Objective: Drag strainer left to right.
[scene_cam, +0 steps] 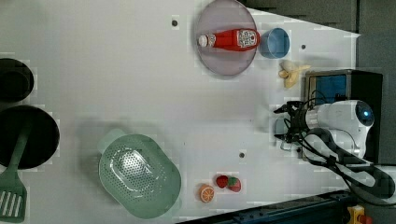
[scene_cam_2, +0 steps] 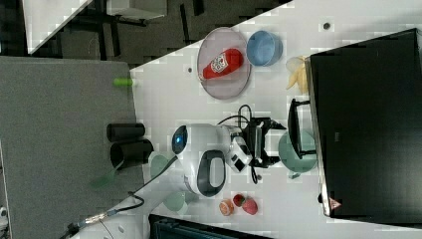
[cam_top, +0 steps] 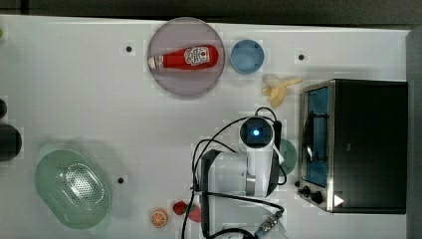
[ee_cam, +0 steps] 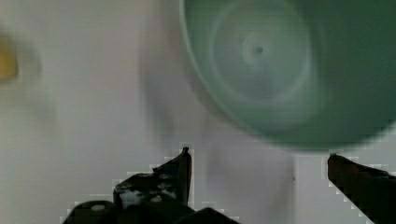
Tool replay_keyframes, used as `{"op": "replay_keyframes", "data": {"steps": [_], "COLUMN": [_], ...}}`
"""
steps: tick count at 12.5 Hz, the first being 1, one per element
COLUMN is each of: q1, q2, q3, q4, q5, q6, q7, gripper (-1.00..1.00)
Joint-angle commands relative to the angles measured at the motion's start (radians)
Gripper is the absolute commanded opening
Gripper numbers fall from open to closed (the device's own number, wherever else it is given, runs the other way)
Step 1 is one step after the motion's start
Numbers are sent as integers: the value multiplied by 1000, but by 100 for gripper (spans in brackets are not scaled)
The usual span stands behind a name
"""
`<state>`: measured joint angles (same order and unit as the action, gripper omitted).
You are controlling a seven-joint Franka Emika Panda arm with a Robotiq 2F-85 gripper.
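This was a robotics lab set up as a mock kitchen. A white tabletop (cam_top: pixel 74 89) with bolt holes carried a black-and-silver toaster oven (cam_top: pixel 356 144); near the oven lay a plastic toy banana (cam_top: pixel 278 88), and farther off a red ketchup bottle (cam_top: pixel 185 58) rested on a grey plate (cam_top: pixel 186 84). A white robot arm (cam_top: pixel 244 172) trailing black cables (cam_top: pixel 209 149) stood beside the oven.

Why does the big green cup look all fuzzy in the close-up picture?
In the wrist view the round mint-green mug sits very close to the lens and out of focus, with its rim smeared; in the right view the same mug looks sharper, and there the tool is open beside it.
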<state>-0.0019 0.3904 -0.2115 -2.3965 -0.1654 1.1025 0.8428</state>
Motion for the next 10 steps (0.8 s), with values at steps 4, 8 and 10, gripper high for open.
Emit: {"op": "replay_keyframes", "data": {"steps": [4, 8, 10], "q1": [21, 22, 23], "q2": [-163, -411, -519], "q3": [61, 105, 120], "q4": [13, 68, 126], "q5": [0, 17, 60], "q6": [-55, -334, -535], "q7": [-381, -550, -570], "gripper": [100, 100, 100]}}
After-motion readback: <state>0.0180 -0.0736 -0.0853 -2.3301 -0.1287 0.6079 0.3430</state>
